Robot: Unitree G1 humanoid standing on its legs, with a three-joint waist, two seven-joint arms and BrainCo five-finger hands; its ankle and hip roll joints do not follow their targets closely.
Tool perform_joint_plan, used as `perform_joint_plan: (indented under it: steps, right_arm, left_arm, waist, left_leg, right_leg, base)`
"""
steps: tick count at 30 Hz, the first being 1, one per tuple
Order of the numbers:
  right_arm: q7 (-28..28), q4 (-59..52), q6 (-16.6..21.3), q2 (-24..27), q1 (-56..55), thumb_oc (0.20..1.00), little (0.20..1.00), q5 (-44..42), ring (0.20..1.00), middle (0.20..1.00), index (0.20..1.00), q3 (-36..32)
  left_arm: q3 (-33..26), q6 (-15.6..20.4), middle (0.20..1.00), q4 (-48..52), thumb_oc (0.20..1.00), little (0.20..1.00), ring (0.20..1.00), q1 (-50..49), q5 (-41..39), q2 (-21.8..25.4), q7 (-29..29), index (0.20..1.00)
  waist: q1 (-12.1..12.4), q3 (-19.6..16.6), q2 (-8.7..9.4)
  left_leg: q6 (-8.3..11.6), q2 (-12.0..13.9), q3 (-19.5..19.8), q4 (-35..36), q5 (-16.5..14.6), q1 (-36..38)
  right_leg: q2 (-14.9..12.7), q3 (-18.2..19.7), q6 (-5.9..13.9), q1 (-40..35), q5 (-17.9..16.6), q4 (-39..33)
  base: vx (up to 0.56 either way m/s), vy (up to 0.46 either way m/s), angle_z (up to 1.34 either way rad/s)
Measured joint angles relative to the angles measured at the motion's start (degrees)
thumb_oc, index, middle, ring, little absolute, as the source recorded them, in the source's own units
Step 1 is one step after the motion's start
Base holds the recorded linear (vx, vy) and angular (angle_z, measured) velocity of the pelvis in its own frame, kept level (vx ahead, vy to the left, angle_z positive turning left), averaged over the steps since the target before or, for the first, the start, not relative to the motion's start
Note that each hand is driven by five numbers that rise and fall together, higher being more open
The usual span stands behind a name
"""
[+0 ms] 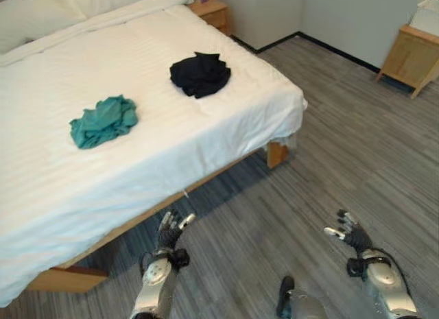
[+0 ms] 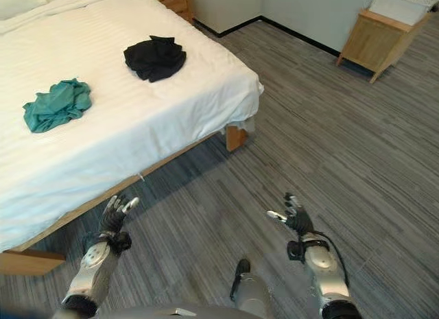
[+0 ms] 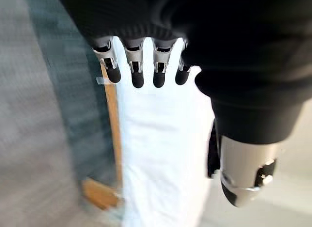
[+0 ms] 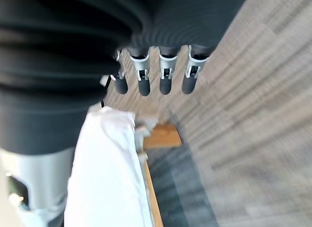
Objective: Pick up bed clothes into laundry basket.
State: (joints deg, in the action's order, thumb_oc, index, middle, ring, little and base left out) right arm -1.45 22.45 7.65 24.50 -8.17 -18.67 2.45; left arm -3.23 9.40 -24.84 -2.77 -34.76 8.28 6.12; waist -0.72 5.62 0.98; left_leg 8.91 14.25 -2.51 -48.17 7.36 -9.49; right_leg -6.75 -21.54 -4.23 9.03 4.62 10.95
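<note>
A crumpled teal garment (image 1: pixel 103 121) lies on the white bed (image 1: pixel 55 188), towards its near left part. A black garment (image 1: pixel 200 73) lies bunched further back, near the bed's right edge. My left hand (image 1: pixel 169 229) hovers open over the floor just below the bed's near side, holding nothing. My right hand (image 1: pixel 350 232) hangs open over the grey floor well to the right of the bed, also holding nothing. The left wrist view shows straight fingers (image 3: pixel 138 73) with the white sheet beyond them.
A wooden nightstand (image 1: pixel 212 12) stands at the bed's far corner. A wooden cabinet (image 1: pixel 411 58) with a white basket-like thing (image 1: pixel 426 18) on top stands at the far right by the wall. Grey striped floor (image 1: pixel 343 147) spreads to the right of the bed.
</note>
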Motion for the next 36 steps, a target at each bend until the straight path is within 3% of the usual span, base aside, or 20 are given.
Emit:
perform_joint_plan:
  steps: [2,3,5,8,10,11,12,13,15,18,19,20,21,23,25,28,29,31,35,36]
  right_arm:
    - [-0.31,-0.13,-0.77,-0.5,-0.41,1.0,1.0,-1.73,1.0,1.0,1.0,-0.03]
    - [-0.3,-0.39,-0.49,-0.75,0.1,1.0,1.0,-2.55,1.0,1.0,1.0,-0.6]
    - [-0.17,-1.05,0.12,-0.92,0.94,1.0,1.0,-4.45,1.0,1.0,1.0,-1.34]
    - [0.5,-1.96,0.56,-0.76,2.34,1.0,1.0,-4.48,1.0,1.0,1.0,-2.21]
    - [1.26,-2.01,0.58,-1.12,2.81,1.0,1.0,-4.6,1.0,1.0,1.0,-1.9]
    - [1.25,-2.83,0.57,-1.57,2.48,1.0,1.0,-5.18,1.0,1.0,1.0,-1.88]
    - [1.17,-4.07,0.56,-1.17,1.89,1.0,1.0,-5.64,1.0,1.0,1.0,-1.83]
    - [1.09,-4.02,0.54,-1.48,1.76,1.0,1.0,-6.14,1.0,1.0,1.0,-1.67]
    - [0.61,-4.17,0.51,-1.84,1.62,1.0,1.0,-6.09,1.0,1.0,1.0,-0.86]
    - [0.08,-5.98,0.36,-2.84,0.82,1.0,1.0,-5.36,1.0,1.0,1.0,-1.13]
    - [-0.07,-8.35,0.56,-3.37,0.41,1.0,1.0,-4.12,1.0,1.0,1.0,-1.33]
    - [-0.1,-8.48,0.65,-4.1,0.22,1.0,1.0,-3.82,1.0,1.0,1.0,-1.87]
    - [-0.08,-8.31,0.5,-4.23,0.11,1.0,1.0,-3.82,1.0,1.0,1.0,-1.89]
    - [-0.39,-8.04,0.14,-2.18,0.04,1.0,1.0,-3.82,1.0,1.0,1.0,-1.22]
    - [-0.76,-8.07,0.07,-1.9,-0.76,1.0,1.0,-3.83,1.0,1.0,1.0,-1.34]
    - [-1.9,-8.63,0.2,-1.78,-2.02,1.0,1.0,-2.14,1.0,1.0,1.0,-1.54]
    - [-2.37,-8.74,0.24,-0.97,-3.57,1.0,1.0,0.17,1.0,1.0,1.0,-2.16]
    - [-2.54,-8.39,-0.24,2.38,-2.26,1.0,1.0,3.16,1.0,1.0,1.0,-4.68]
    - [-1.17,-9.97,-0.12,9.15,3.1,1.0,1.0,10.91,1.0,1.0,1.0,-6.6]
    - [-0.98,-10.51,0.02,14.21,5.55,1.0,1.0,14.46,1.0,1.0,1.0,-6.78]
  left_arm:
    - [-3.49,1.64,1.0,1.92,1.0,1.0,1.0,-0.8,-4.73,-0.74,0.44,1.0]
    - [-4.78,2.13,1.0,1.91,1.0,1.0,1.0,-1.09,-5.67,-0.53,1.04,1.0]
    - [-6.18,2.18,1.0,0.73,1.0,1.0,1.0,-2.81,-5.67,2.09,2.38,1.0]
    - [-9.2,3.2,1.0,-2.25,1.0,1.0,1.0,-2.03,-5.69,2.58,4.22,1.0]
    - [-10.33,4.05,1.0,-2.91,1.0,1.0,1.0,-1.61,-6.81,2.43,5.09,1.0]
    - [-12.03,4.61,1.0,-2.89,1.0,1.0,1.0,-1.55,-7.75,1.64,5.9,1.0]
    - [-12.45,4.65,1.0,-2.79,1.0,1.0,1.0,-1.73,-7.71,1.2,6.14,1.0]
    - [-12.92,4.68,1.0,-2.8,1.0,1.0,1.0,-1.81,-7.71,1.18,6.23,1.0]
    - [-12.91,5.09,1.0,-2.11,1.0,1.0,1.0,-1.97,-7.63,1.15,6.69,1.0]
    - [-13.17,5.01,1.0,-2.09,1.0,1.0,1.0,-0.85,-7.66,1.18,7.29,1.0]
    - [-12.4,5.02,1.0,0.04,1.0,1.0,1.0,-1.04,-7.67,1.43,7.4,1.0]
    - [-10.59,4.98,1.0,0.03,1.0,1.0,1.0,-0.38,-7.13,1.7,7.49,1.0]
    - [-8.6,4.93,1.0,-0.03,1.0,1.0,1.0,0.32,-6.63,2.4,7.53,1.0]
    - [-6.18,4.47,1.0,0.64,1.0,1.0,1.0,1.87,-4.91,2.99,6.97,1.0]
    - [-6.58,4.36,1.0,0.86,1.0,1.0,1.0,2.37,-4.9,3.89,6.64,1.0]
    - [-6.33,4.45,1.0,2.12,1.0,1.0,1.0,-1.29,-4.39,6.88,5.78,1.0]
    - [-6.3,4.38,1.0,1.74,1.0,1.0,1.0,-2.9,-4.25,9.07,5.27,1.0]
    - [-6.04,3.92,1.0,0.72,1.0,1.0,1.0,-4.15,-4.1,5.77,4.47,1.0]
    - [-6.67,3.82,1.0,0.78,1.0,1.0,1.0,-6.73,-4.34,1.32,2.11,1.0]
    - [-6.86,3.84,1.0,0.6,1.0,1.0,1.0,-7.46,-4.45,1.36,1.35,1.0]
  waist:
    - [3.19,1.34,3.11]
    - [3.75,1.01,2.93]
    - [5.0,0.75,2.67]
    - [5.65,-1.05,0.83]
    - [6.21,-1.65,0.85]
    - [5.36,-2.64,1.23]
    - [5.44,-3.64,0.38]
    - [5.47,-4.78,0.88]
    - [5.83,-6.19,2.31]
    - [5.43,-6.22,3.84]
    - [5.07,-5.68,4.67]
    - [3.46,-5.22,4.08]
    - [2.17,-4.56,2.37]
    - [0.76,-3.82,-1.31]
    - [-0.36,-3.01,-1.43]
    - [-0.77,-3.92,1.4]
    - [-0.78,-5.65,6.45]
    - [0.38,-5.62,4.63]
    - [1.12,-5.55,4.12]
    - [1.81,-5.27,3.01]
  left_leg:
    - [-0.31,1.46,-9.16,0.46,-4.44,-7.18]
    - [-0.77,3.19,-14.12,4.09,-4.14,-9.92]
    - [-2.05,3.34,-19.78,14.48,-2.82,-14.5]
    - [-2.7,-2.22,-20.88,36.11,-2.32,-14.4]
    - [-3.68,-4.85,-23.53,39.65,-1.64,-12.86]
    - [-4.14,-6.68,-30.65,39.3,-1.69,-9.69]
    - [-6.78,-6.98,-33.83,38.7,-2.93,-7.27]
    - [-15.34,-8.62,-32.95,40.47,-4.08,-5.83]
    - [-18.82,-11.93,-30.46,43.98,-4.4,-2.78]
    - [-19.21,-17.08,-26.86,48.55,-4.93,3.88]
    - [-21.17,-20.48,-22.75,52.26,-7.22,9.12]
    - [-20.56,-21.17,-18.74,53.47,-7.34,11.78]
    - [-20.33,-20.18,-15.43,53.45,-7.36,12.83]
    - [-17.57,-16.34,-15.24,53.41,-8.52,14.17]
    - [-14.87,-14.51,-10.48,53.35,-9.09,16.45]
    - [-10.87,-12.97,-7.75,52.91,-12.44,18.94]
    - [-8.5,-13.5,-4.09,52.87,-13.74,21.48]
    - [-7.29,-9.83,-5.47,47.51,-14.53,19.62]
    - [-8.11,-10.91,-6.3,49.71,-13.96,13.87]
    - [-9.09,-11.04,-5.35,50.12,-11.94,12.9]
  right_leg:
    - [1.76,-0.81,0.46,-8.85,-0.26,-7.32]
    - [2.77,-2.71,2.26,-10.83,-0.66,-8.61]
    - [5.42,-3.92,2.57,-16.0,0.14,-12.18]
    - [7.52,-6.26,5.53,-19.52,2.45,-14.33]
    - [7.36,-7.36,7.81,-22.77,4.89,-14.78]
    - [6.49,-9.44,10.42,-25.9,6.78,-14.01]
    - [6.52,-9.62,11.69,-27.11,7.69,-12.02]
    - [5.62,-9.23,12.17,-27.58,8.08,-10.08]
    - [2.22,-9.22,11.95,-26.66,7.74,-2.72]
    - [-5.08,-9.19,12.29,-20.82,0.36,21.6]
    - [-13.47,-5.18,13.22,-11.63,-10.79,43.38]
    - [-14.48,-1.07,12.65,-5.92,-8.31,49.49]
    - [-12.25,3.04,11.19,-1.25,-4.38,50.85]
    - [-9.76,10.13,12.11,11.87,0.82,43.92]
    - [-10.7,12.1,11.86,13.61,-0.45,21.44]
    - [-7.21,19.87,13.91,12.54,-3.93,4.44]
    - [-5.38,22.39,12.14,9.31,-8.62,-0.6]
    - [-2.41,21.01,9.48,5.98,-12.43,-3.12]
    - [-0.03,18.17,7.53,0.32,-14.83,-14.44]
    - [2.0,17.54,7.53,-1.6,-14.96,-16.58]
  base:
    - [0.53,-0.189,0.09]
    - [0.45,-0.04,0.22]
    - [0.57,0.068,0.16]
    - [0.41,0.024,0.33]
    - [0.51,0.007,0.46]
    - [0.53,0.113,0.65]
    - [0.4,0.134,0.76]
    - [0.29,0.141,0.49]
    - [0.34,0.255,0.52]
    - [0.4,0.366,0.87]
    - [0.26,0.124,1.37]
    - [0.25,0.021,1.56]
    - [0.24,-0.071,1.7]
    - [0.35,-0.225,1.51]
    - [0.37,-0.288,1.42]
    - [0.24,-0.174,0.95]
    - [0.11,-0.159,1.11]
    - [0.11,-0.181,0.57]
    - [0.1,-0.115,0.07]
    - [0.05,-0.054,-0.12]
